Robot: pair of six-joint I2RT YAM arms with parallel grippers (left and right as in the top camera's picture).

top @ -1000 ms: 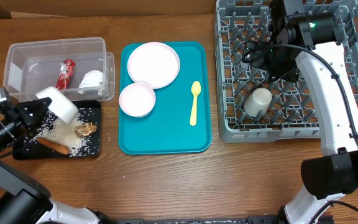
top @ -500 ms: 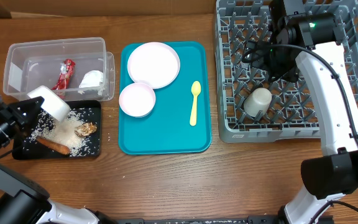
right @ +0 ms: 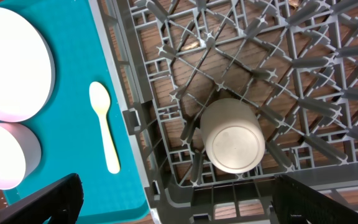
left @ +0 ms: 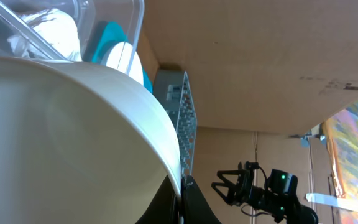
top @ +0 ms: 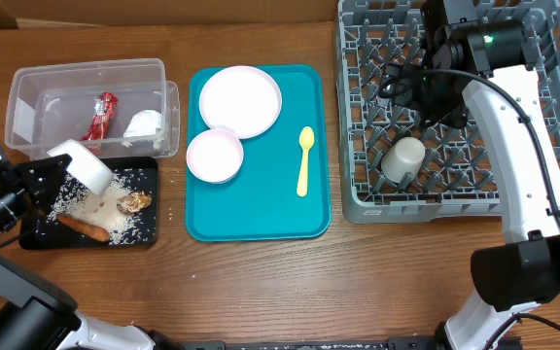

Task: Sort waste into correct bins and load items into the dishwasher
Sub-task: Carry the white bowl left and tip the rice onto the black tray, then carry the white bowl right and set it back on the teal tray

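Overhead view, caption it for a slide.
Left gripper holds a tilted white bowl over the rice-strewn black tray; right gripper hangs open above the grey rack.

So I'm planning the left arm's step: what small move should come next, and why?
Probably lift the white bowl away from the black tray: the left gripper holds it tipped there, and rice lies spread on the tray beside it.

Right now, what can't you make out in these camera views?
- Left wrist: the held white bowl fills the left half of the frame, and the black tray is out of view.
- Overhead: the bowl's inside is turned away, so whether it is emptied is unknowable.
- Right wrist: the plate is cut off by the left edge.
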